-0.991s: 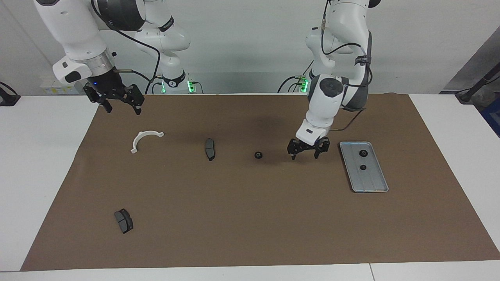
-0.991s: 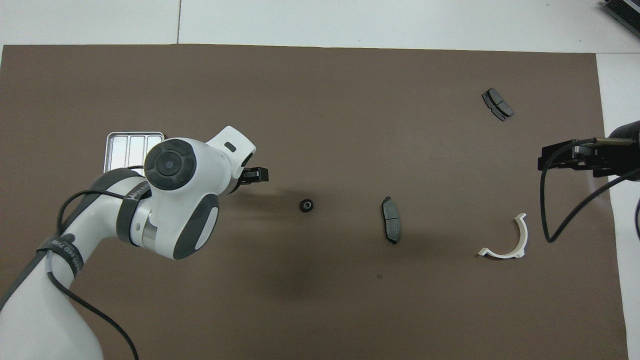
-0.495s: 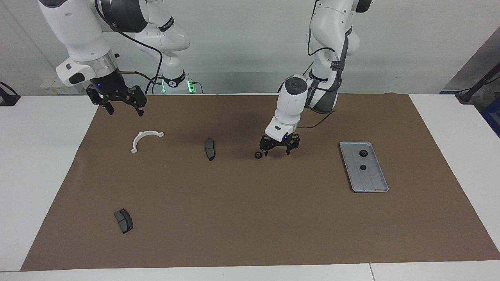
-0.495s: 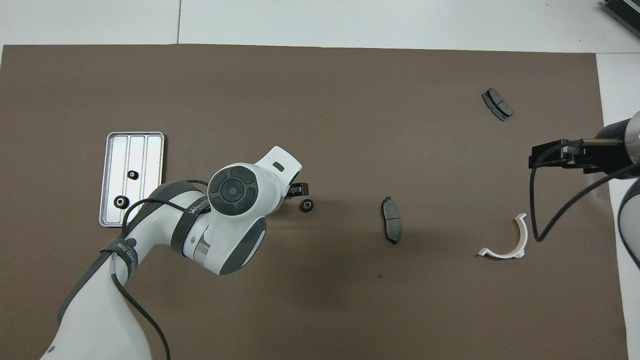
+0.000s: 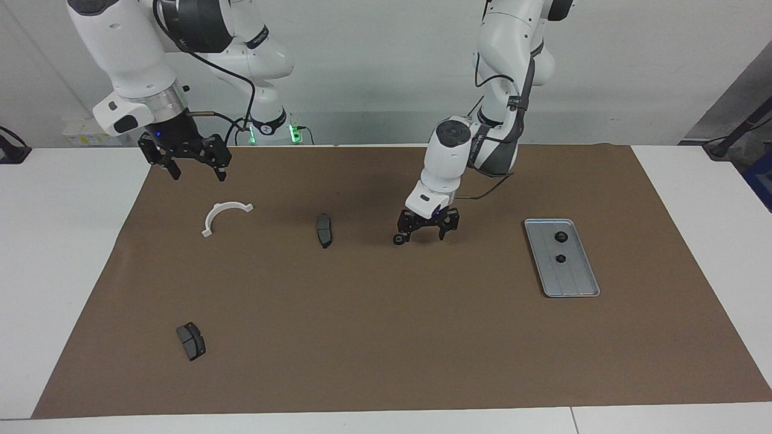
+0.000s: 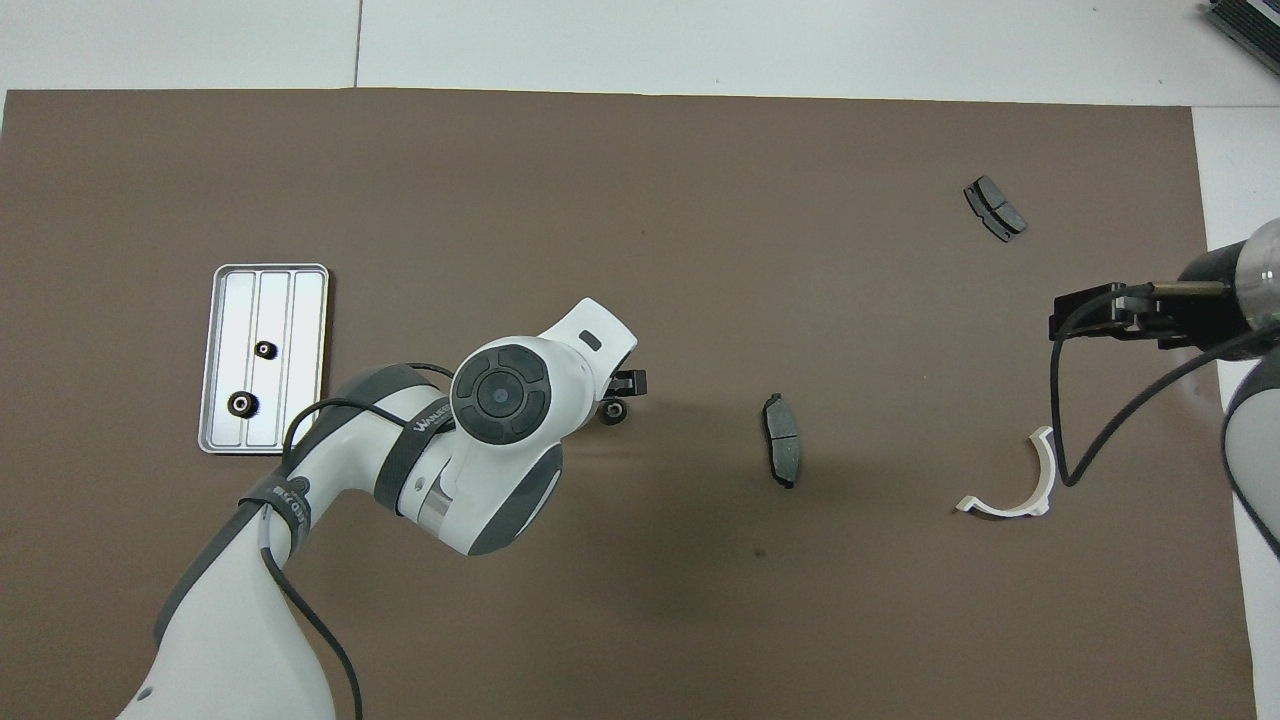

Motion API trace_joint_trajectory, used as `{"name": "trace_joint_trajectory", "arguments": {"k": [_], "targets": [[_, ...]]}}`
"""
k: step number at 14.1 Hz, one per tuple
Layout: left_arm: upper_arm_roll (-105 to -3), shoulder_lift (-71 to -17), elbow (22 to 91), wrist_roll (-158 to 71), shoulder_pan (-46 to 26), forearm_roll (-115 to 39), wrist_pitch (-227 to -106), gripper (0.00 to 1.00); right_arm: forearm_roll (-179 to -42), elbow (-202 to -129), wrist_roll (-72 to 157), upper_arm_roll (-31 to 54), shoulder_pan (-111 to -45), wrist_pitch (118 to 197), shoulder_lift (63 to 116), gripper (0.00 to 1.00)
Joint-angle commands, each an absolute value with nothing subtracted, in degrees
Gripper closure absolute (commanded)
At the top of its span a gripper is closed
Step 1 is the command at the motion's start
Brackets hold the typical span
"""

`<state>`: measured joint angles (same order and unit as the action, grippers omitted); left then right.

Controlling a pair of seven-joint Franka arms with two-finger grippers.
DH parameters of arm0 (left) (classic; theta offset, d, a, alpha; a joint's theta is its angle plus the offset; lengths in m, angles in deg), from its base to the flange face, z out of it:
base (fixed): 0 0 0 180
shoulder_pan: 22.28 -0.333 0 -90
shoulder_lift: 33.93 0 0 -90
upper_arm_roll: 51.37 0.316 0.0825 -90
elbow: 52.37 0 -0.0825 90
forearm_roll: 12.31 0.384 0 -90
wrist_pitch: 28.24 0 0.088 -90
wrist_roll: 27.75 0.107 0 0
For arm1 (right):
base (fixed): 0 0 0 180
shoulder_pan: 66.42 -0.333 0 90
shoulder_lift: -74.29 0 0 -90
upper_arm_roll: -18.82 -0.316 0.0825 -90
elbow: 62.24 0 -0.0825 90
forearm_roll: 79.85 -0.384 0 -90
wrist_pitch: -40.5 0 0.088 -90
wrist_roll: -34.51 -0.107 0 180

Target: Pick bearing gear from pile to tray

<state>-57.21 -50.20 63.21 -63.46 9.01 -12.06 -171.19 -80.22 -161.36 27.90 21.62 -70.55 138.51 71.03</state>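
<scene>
A small black bearing gear [image 5: 397, 240] lies on the brown mat near the middle of the table, partly covered by the wrist in the overhead view [image 6: 612, 414]. My left gripper [image 5: 424, 236] hangs open low over the mat. One of its fingertips [image 5: 404, 236] is right at the gear, and I cannot tell whether they touch. The silver tray [image 5: 578, 283] [image 6: 305, 330] toward the left arm's end holds two more black gears [image 5: 561, 237] [image 5: 561, 258]. My right gripper [image 5: 198, 175] waits open above the mat's corner, holding nothing.
The rest of the pile is scattered on the mat: a white curved bracket [image 5: 224, 215] [image 6: 1010, 485], a dark brake pad [image 5: 324, 229] [image 6: 781, 452] beside the gear, and another pad [image 5: 191, 340] [image 6: 994, 208] farther from the robots.
My left gripper travelled from beside the tray toward the right arm's end and came down at the loose gear. The right gripper drifted slightly inward. No parts moved.
</scene>
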Motion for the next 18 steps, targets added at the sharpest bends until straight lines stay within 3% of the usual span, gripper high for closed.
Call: {"name": "trace_joint_trajectory", "arguments": {"k": [1, 5, 10, 18], "targets": [[-56.29, -53.00, 61.36, -63.96, 11.03, -12.66, -174.13, 0.00, -79.33, -163.32, 29.76, 21.54, -70.29, 139.81, 69.64, 0.00], [-56.38, -53.80, 60.91, -63.70, 11.38, -12.57, -174.40, 0.00, -79.41, -163.67, 29.41, 21.54, -70.03, 139.73, 69.46, 0.00], [-56.38, -55.20, 61.35, -63.44, 12.00, -12.57, -174.58, 0.12, -79.50, -163.67, 29.23, 21.54, -69.76, 139.90, 69.55, 0.00], [-56.56, -55.20, 62.59, -63.26, 12.43, -12.57, -174.23, 0.42, -79.68, -163.23, 29.41, 21.45, -69.85, 139.55, 69.55, 0.00]]}}
